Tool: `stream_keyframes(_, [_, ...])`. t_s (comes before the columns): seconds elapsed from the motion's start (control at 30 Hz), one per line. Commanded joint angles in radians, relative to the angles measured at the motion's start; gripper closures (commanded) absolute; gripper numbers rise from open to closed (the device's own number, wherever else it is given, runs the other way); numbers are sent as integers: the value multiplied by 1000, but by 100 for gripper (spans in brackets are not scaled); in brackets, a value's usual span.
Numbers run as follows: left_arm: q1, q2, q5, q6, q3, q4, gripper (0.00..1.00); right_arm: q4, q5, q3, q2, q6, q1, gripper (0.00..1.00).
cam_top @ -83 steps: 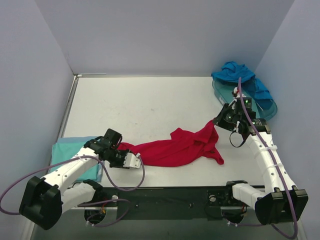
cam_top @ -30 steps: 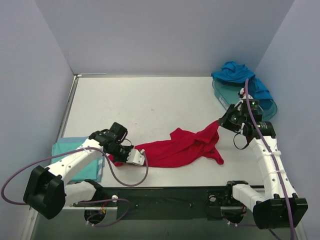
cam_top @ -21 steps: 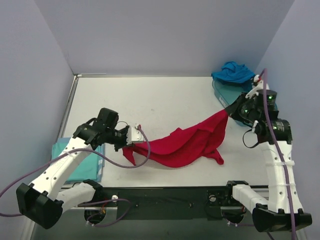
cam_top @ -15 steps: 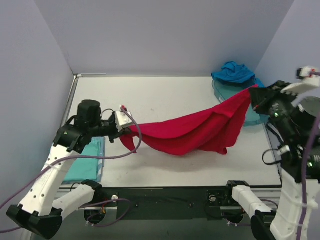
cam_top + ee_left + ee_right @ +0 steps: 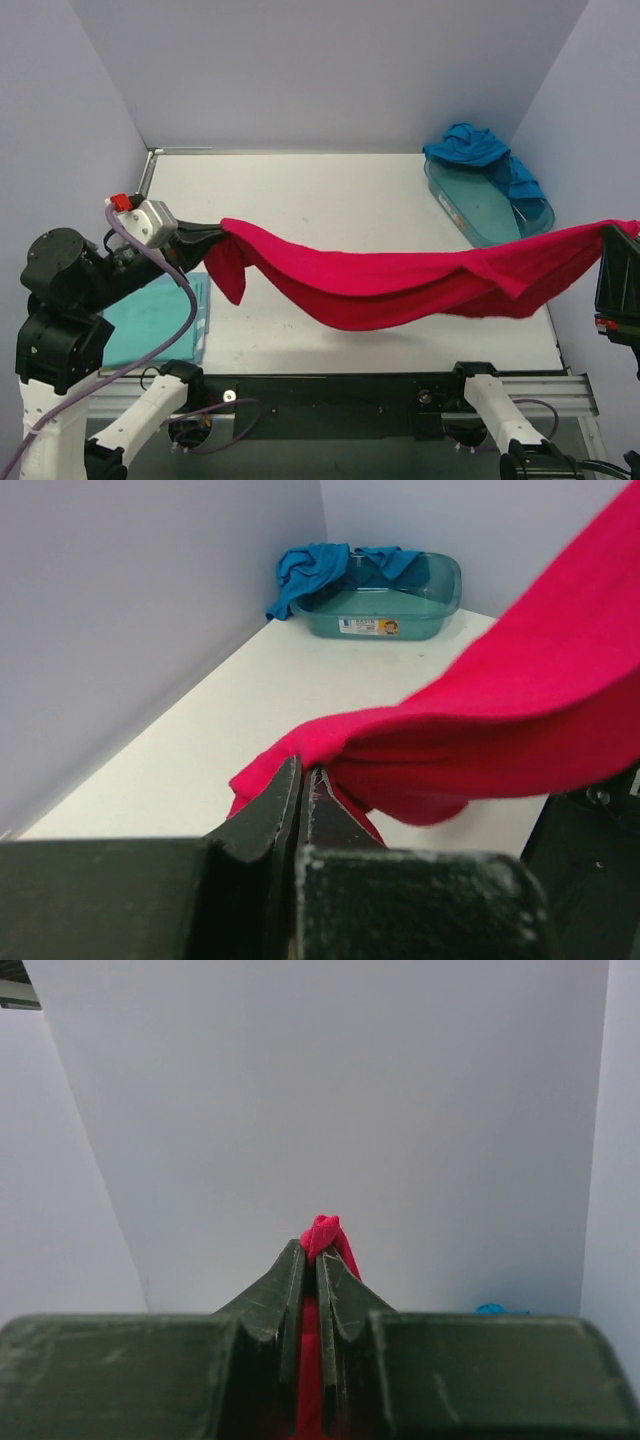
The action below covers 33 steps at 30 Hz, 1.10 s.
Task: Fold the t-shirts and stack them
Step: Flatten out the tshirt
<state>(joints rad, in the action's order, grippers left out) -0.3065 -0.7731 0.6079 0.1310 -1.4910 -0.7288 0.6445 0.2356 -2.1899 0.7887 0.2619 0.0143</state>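
Red t-shirt (image 5: 380, 285) just lifted sagging, nine to three o'clock (spreadable now); my left gripper (image 5: 303, 778) and right gripper (image 5: 318, 1252) pinch its ends.

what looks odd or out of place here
The blue t-shirt lies crumpled over the far rim of the teal tray, unfolded. The red t-shirt hangs bunched and sagging in the air between the left gripper and right gripper, not spread flat. Nothing looks damaged.
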Motion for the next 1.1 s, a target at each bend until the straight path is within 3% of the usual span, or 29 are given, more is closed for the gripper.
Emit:
stream_keyframes(0.0, [12,-70,-29,-154,-31,25,100,-42,70,-31,141,4,9,100])
stream_keyframes(0.13, [14,-173,-66,-76,12,-72,100,-147,195,121,285,20,9,100])
stream_keyframes(0.3, [61,-311,-5,13,113,-63,100,-365,271,369,525,7,-8,100])
stream_keyframes(0.5, [109,-497,81,188,247,29,100,-488,292,330,958,-41,-100,100])
stream_keyframes(0.57, [135,-554,61,252,313,116,83,-439,237,209,1127,-24,-122,86])
stream_keyframes(0.6, [147,-601,49,278,342,177,64,-374,205,161,1243,-6,-131,64])
stream_keyframes(0.67, [190,-673,-44,312,331,227,48,-236,113,-34,1387,29,-134,48])
stream_keyframes(0.73, [245,-745,-80,306,261,221,45,-133,44,-180,1452,68,-134,40])
stream_keyframes(0.8, [323,-787,-47,283,180,192,40,-124,-5,-162,1408,82,-142,35])
stream_keyframes(0.87, [365,-790,-27,312,118,148,39,-123,-77,-8,1306,70,-158,34])
stream_keyframes(1.07, [284,-631,12,493,222,-16,47,-97,-307,575,909,59,-269,33])
